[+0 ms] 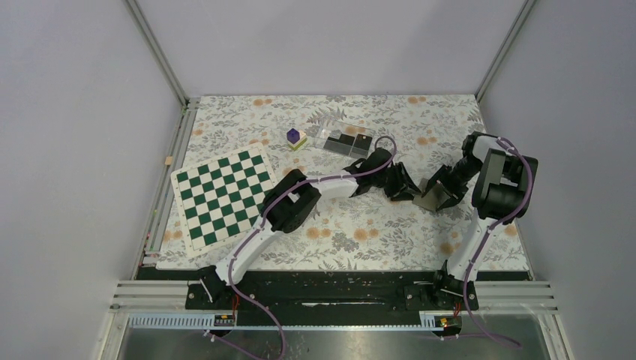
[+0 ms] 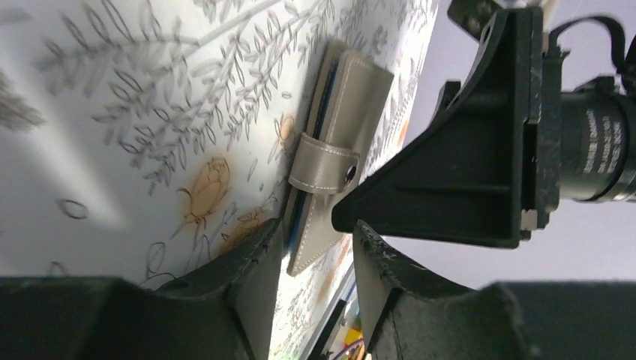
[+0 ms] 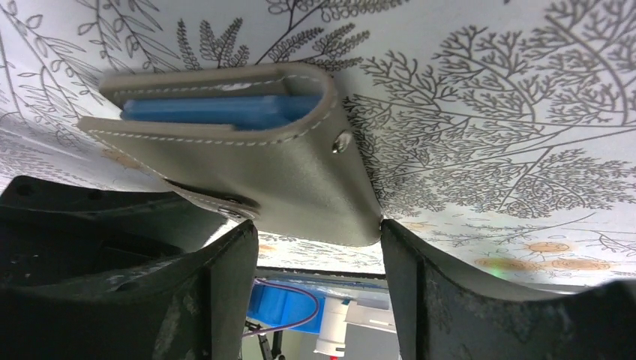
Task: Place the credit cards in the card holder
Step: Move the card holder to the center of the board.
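Note:
The grey-brown card holder (image 1: 429, 200) stands raised on edge at the table's centre right, between my two grippers. In the right wrist view the card holder (image 3: 300, 180) is slightly parted and shows its blue inside; its cover's lower edge touches both fingers of my right gripper (image 3: 313, 229), which is closing on it. In the left wrist view the strap and dot clasp face me. The lower corner of the card holder (image 2: 352, 97) sits between the fingers of my left gripper (image 2: 311, 232), which is open with a gap on its right side. Black credit cards (image 1: 341, 142) lie in a clear box further back.
The clear plastic box (image 1: 358, 135) stands at the back centre, with a purple cube (image 1: 293, 136) on a pale block to its left. A green-and-white chessboard (image 1: 225, 195) covers the left of the floral tablecloth. My right gripper's black body fills the right of the left wrist view.

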### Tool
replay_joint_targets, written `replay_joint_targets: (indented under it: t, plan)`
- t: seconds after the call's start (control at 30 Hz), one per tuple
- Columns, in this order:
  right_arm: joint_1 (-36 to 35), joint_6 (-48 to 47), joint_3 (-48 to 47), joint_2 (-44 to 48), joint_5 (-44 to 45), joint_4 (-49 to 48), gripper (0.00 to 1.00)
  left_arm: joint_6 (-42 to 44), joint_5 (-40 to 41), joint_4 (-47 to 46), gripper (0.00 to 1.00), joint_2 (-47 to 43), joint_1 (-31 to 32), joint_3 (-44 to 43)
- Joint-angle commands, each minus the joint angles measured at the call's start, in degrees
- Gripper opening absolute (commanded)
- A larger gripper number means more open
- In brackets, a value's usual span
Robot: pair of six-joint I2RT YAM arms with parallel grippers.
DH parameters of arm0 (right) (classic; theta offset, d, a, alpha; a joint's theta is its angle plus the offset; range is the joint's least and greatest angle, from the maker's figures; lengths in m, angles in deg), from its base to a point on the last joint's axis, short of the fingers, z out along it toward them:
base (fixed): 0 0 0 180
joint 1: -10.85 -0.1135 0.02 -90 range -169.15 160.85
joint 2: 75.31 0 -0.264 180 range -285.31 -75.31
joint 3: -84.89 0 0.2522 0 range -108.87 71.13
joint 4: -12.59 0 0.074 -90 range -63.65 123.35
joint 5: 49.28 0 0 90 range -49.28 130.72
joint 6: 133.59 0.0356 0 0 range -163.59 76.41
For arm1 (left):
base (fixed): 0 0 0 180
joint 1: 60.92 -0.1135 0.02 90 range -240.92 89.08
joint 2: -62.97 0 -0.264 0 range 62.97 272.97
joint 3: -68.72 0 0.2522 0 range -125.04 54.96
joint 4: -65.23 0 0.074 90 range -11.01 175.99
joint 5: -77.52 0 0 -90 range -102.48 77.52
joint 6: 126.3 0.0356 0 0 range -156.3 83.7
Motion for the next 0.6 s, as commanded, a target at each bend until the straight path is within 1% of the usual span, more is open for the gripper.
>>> replay_joint_targets:
  t: [0.0,0.07,0.13,0.27,0.3,0.37,0.5,0.57]
  plan:
    - [-0.73,0.28,-0.08,-0.94,-2.78,0.75,0.67,-2.34,-5.24,-9.22,0.38,-2.41,2.14,2.79]
    - [-0.78,0.19,-0.01,-1.38,-3.42,0.68,0.62,-2.12,-5.76,-9.68,0.34,-3.43,2.64,3.59]
    - [-0.82,0.00,0.19,-1.71,-3.71,0.44,0.60,-1.88,-5.76,-9.76,0.26,-3.97,2.89,4.42]
    - [-0.87,0.07,0.92,-1.81,-4.86,-0.04,0.60,-2.99,-6.35,-11.39,0.02,-3.91,2.96,5.73]
    - [-0.91,-0.09,1.06,-1.76,-5.34,-0.01,0.60,-3.28,-6.47,-11.99,0.00,-4.05,2.98,6.37]
    - [-1.37,-0.28,1.28,-1.50,-6.05,-0.01,0.60,-3.54,-6.40,-13.03,0.00,-5.15,3.02,8.20]
    - [-3.56,-0.99,1.48,-0.46,-6.83,0.95,0.60,-3.08,-4.94,-15.85,0.00,-10.63,2.90,16.26]
    - [-5.19,-1.04,2.12,0.91,-7.00,1.18,0.61,-1.33,-3.62,-14.96,0.00,-14.61,2.86,20.92]
